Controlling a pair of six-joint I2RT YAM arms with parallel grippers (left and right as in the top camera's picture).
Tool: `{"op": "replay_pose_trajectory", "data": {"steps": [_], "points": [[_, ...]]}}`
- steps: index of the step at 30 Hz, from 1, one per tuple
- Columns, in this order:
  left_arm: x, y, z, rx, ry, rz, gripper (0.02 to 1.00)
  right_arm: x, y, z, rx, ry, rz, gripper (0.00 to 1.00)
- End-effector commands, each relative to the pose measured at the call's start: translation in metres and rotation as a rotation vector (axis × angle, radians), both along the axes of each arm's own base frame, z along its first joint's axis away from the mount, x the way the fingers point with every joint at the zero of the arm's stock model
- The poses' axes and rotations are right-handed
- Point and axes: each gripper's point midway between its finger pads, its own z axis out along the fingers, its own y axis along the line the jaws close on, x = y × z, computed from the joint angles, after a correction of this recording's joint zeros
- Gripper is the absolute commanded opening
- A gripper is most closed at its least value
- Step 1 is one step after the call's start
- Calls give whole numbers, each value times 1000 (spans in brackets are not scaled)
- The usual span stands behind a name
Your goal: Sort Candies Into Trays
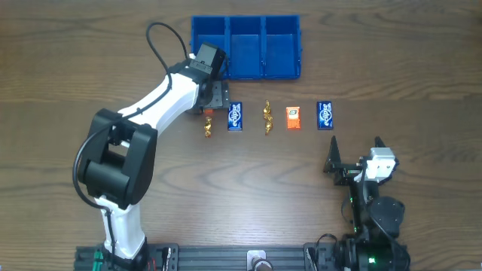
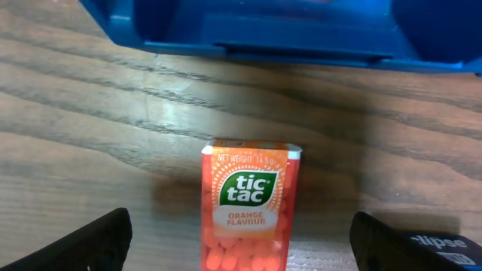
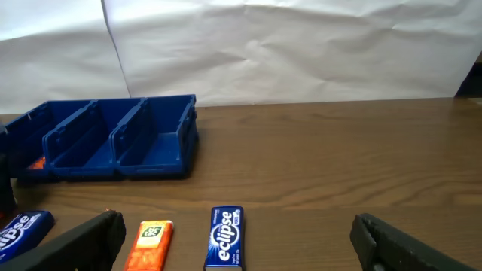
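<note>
While the right gripper (image 1: 355, 150) sits idle with its fingers spread, toward the near right corner of the brown wood-grain worktop (image 1: 75, 60), the work in hand belongs to the left arm. Beyond that parked gripper a row of sweets lies across the middle of the worktop: a blue rectangular gum pack (image 1: 325, 115), a second orange box (image 1: 293, 117), a pair of gold-wrapped candies (image 1: 267, 113), another blue gum pack (image 1: 236, 117) and a lone gold-wrapped candy (image 1: 208, 129). At the row's left end, a little closer to the far edge, the flat orange plastic mint box (image 2: 248, 207) lies on the wood between the wide-open fingers of the left gripper (image 2: 241, 252), and neither finger touches it. The step looks like the approach to a pick (how low the fingers hang I cannot tell). The next move calls for settling down squarely, closing on the box's long sides, then carrying it to the blue plastic three-compartment tray (image 1: 245, 47) just beyond, by the far edge.
</note>
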Motion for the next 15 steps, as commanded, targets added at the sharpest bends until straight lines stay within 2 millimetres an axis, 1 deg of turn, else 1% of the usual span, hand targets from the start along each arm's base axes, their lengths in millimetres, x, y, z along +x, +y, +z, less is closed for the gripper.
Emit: {"op": "replay_pose_trajectory", "data": {"steps": [1,5,7,8,9,11,15], "points": [[-2,1,-17,14,29,-17,915,0,0,-1,12,2,-2,998],[-2,-1,-21,14,34,-22,838,0,0,-1,12,2,-2,998],[-3,-1,-21,14,34,-23,766,0,0,-1,11,2,-2,998],[-3,-1,-21,15,34,-26,709,0,0,-2,11,2,-2,998],[-3,-1,-21,16,35,-30,632,0,0,-1,12,2,-2,998],[-3,-2,-21,17,35,-34,527,0,0,-1,12,2,-2,998],[-3,-2,-21,17,36,-34,389,0,0,-1,12,2,-2,998]]}}
